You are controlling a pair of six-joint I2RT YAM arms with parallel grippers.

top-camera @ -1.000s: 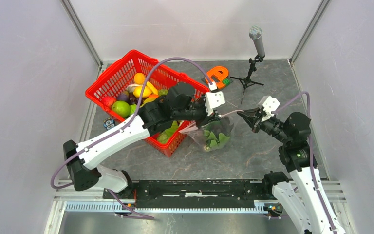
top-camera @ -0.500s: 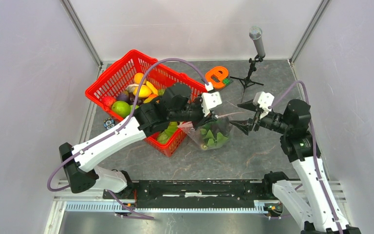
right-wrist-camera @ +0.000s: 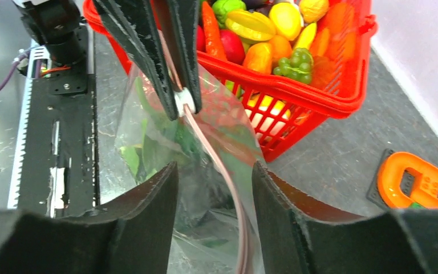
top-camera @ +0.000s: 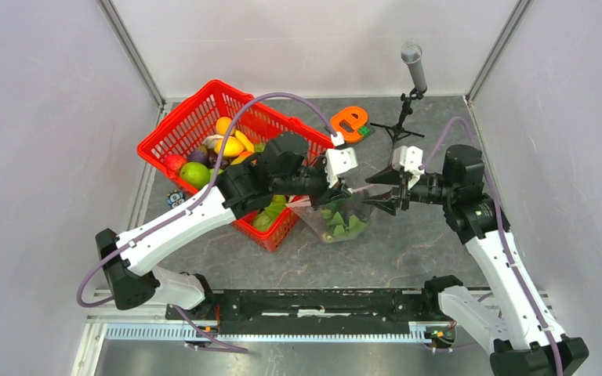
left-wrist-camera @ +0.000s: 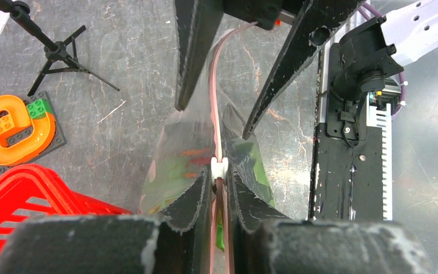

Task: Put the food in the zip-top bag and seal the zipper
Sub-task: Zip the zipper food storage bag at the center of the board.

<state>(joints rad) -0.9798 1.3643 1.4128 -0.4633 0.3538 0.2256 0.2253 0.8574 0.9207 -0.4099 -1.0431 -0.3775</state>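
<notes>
In the top view, the right gripper (top-camera: 379, 195) has shifted a little beside the zip-top bag (top-camera: 345, 222) during the last second and opened on the way; its jaws now stand apart at the bag's right-hand edge. The left gripper (top-camera: 343, 189) stays put at the bag's top. The bag hangs from the left gripper above the table just beside the red basket (top-camera: 174, 125), with green food (top-camera: 340, 225) already inside. The left wrist view shows the left jaws clamped on the zipper (left-wrist-camera: 215, 103) at its white slider (left-wrist-camera: 219, 166), with the right fingers straddling the strip farther along without pinching it. In the right wrist view, the pink strip runs between the right fingertips (right-wrist-camera: 151, 205), clear of both. Filling looks finished; sealing appears next, probably once the right jaws close on the strip.
</notes>
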